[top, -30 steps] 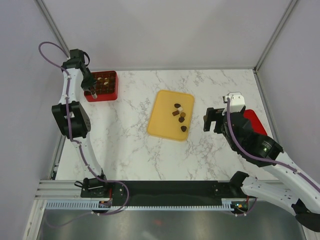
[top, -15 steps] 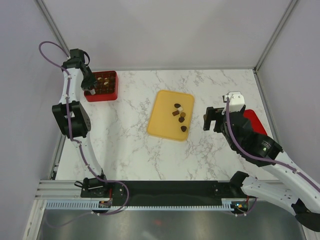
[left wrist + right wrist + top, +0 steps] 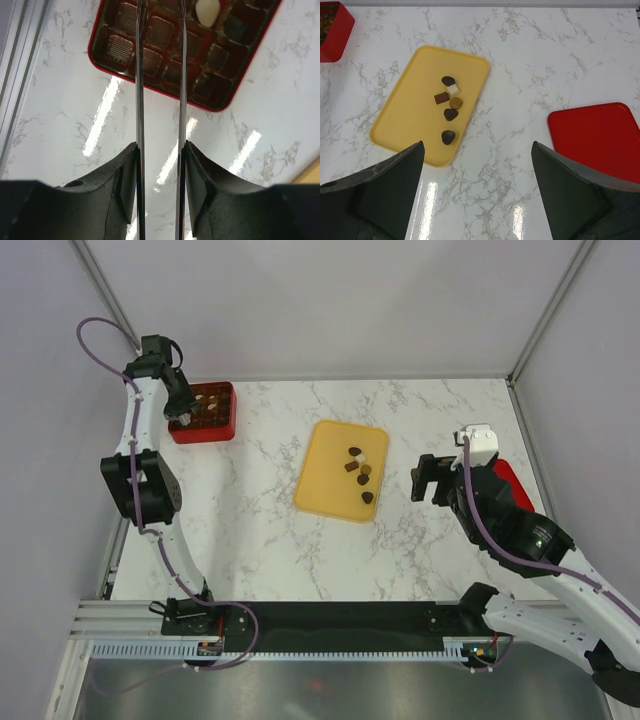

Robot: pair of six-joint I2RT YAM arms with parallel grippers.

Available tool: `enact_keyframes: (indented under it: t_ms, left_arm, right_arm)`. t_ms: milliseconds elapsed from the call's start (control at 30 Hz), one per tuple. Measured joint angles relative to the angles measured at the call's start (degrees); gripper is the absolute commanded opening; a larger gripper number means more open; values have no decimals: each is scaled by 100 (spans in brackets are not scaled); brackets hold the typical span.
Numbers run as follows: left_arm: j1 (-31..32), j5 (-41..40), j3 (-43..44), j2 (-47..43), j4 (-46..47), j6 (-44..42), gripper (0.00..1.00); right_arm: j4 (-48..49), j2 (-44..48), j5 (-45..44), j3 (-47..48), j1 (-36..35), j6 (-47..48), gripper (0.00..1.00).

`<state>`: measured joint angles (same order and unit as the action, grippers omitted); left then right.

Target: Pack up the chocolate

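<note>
Several chocolate pieces (image 3: 451,114), dark brown, light brown and one cream-white, lie in a cluster on the yellow tray (image 3: 410,115), which also shows in the top view (image 3: 325,480). More pieces sit in the red grid box (image 3: 205,433) at the far left. In the left wrist view a cream-white piece (image 3: 206,11) lies in one compartment of the box (image 3: 120,48). My left gripper (image 3: 160,10) hangs over the box, its thin blades parted with nothing between them. My right gripper (image 3: 477,150) is wide open and empty over the table, right of the tray.
A flat red lid (image 3: 595,140) lies on the marble table right of my right gripper; it also shows in the top view (image 3: 508,482). Walls and a metal frame close in the table on the left, far and right sides.
My left gripper has shifted slightly toward the far side over the red box. My right gripper has drifted a little to the right. The pieces on the tray have not moved.
</note>
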<state>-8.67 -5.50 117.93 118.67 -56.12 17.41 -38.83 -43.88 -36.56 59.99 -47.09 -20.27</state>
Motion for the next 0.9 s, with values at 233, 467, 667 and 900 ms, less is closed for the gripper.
enact_keyframes:
  t_ms: [233, 467, 667, 900]
  left_arm:
    - [1351, -120, -1233, -1539, 243, -55, 47]
    - [3598, -66, -2271, -2411, 621, -50, 48]
    - [5228, -26, -3080, -2511, 826, 153, 49]
    - [6509, -210, -3565, -2459, 848, 579, 50]
  right_arm:
    - [-195, 116, 7, 22, 0, -164, 96]
    - [-409, 267, 68, 22, 0, -391, 96]
    - [-608, 382, 68, 59, 0, -483, 96]
    - [-671, 382, 68, 94, 0, -505, 96]
